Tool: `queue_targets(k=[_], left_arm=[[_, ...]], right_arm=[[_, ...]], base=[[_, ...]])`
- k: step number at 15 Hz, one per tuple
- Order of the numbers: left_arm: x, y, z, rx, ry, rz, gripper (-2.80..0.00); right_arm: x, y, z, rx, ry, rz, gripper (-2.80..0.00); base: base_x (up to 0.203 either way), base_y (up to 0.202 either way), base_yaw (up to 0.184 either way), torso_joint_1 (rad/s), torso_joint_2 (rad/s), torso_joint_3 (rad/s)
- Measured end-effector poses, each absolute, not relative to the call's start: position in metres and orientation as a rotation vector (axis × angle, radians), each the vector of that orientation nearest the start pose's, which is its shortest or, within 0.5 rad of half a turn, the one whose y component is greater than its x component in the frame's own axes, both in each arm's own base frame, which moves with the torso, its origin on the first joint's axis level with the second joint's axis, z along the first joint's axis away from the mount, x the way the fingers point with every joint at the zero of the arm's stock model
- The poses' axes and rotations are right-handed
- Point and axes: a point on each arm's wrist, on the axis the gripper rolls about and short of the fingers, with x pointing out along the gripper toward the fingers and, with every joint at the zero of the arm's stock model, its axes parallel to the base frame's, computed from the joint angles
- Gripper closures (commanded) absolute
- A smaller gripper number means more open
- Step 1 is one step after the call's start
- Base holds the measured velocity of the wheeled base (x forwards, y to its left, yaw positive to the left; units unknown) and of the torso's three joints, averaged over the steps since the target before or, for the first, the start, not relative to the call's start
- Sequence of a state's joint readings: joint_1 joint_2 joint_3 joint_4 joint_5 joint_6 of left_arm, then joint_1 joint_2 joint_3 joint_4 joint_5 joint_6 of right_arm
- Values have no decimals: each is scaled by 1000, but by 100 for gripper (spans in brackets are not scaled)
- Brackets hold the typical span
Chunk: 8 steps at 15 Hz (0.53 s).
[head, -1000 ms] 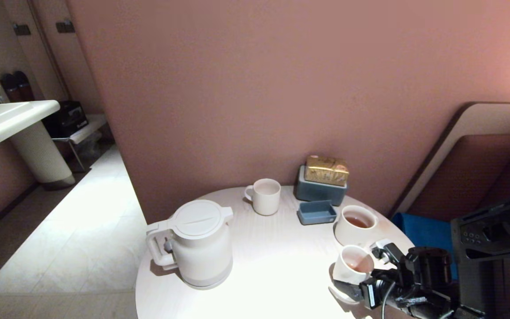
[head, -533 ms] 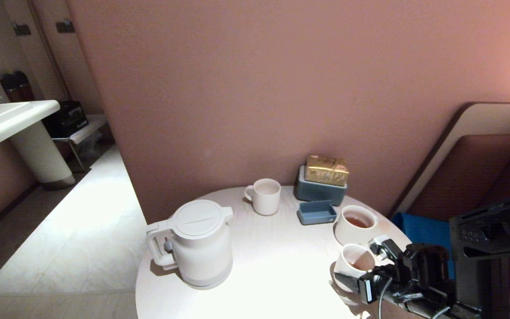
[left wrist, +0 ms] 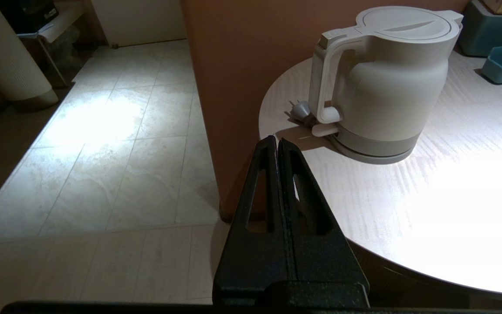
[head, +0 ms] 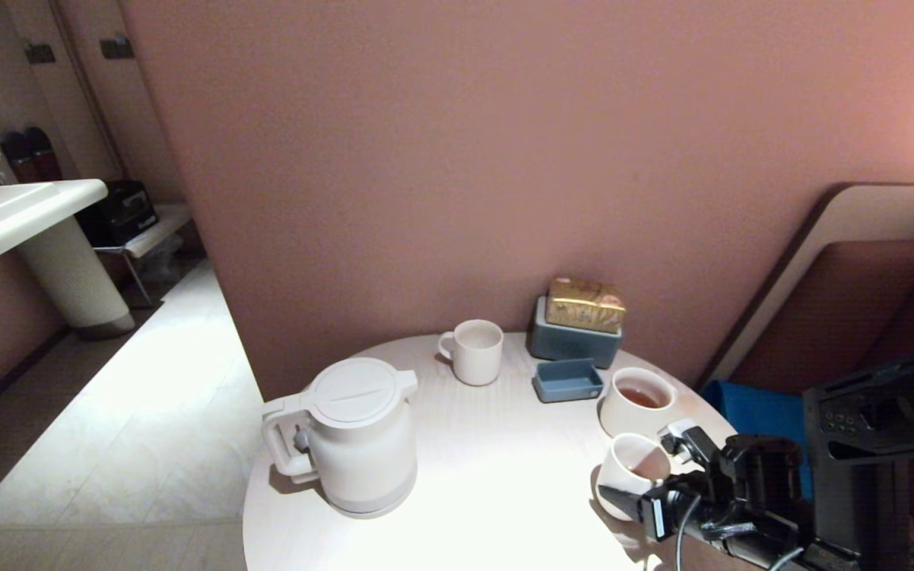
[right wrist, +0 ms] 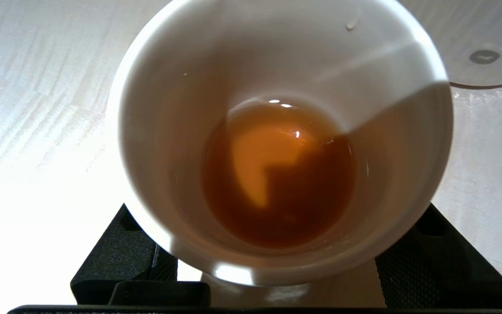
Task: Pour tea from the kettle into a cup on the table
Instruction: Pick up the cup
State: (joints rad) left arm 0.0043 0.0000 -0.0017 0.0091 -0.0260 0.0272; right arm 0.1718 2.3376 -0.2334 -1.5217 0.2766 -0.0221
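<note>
I see my right gripper (head: 641,485) at the lower right of the head frame, fingers (right wrist: 122,255) clamped on the cup (head: 631,473), which holds tea (right wrist: 279,174) above the counter (head: 489,476). The kettle (head: 358,432) stands lower centre-left. My left gripper (left wrist: 277,141) has its fingers pressed together off the counter's edge.

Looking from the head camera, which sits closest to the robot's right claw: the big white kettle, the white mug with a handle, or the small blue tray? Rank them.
From the right gripper, which is around the small white cup:
1. Small blue rectangular tray, just beyond the wider tea cup.
2. White handled mug, near the wall.
3. Large white kettle, on the table's left side.
</note>
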Motion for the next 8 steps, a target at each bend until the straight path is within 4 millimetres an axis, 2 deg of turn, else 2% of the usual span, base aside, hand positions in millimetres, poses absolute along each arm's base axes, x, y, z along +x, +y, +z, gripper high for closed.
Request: queue_targets(k=[8], left_arm=[[-23,-1,75,27,7,-22,0]], right_arm=[[243,46,-12,0,593,404,0]], base=[[0,0,0,0,0,0]])
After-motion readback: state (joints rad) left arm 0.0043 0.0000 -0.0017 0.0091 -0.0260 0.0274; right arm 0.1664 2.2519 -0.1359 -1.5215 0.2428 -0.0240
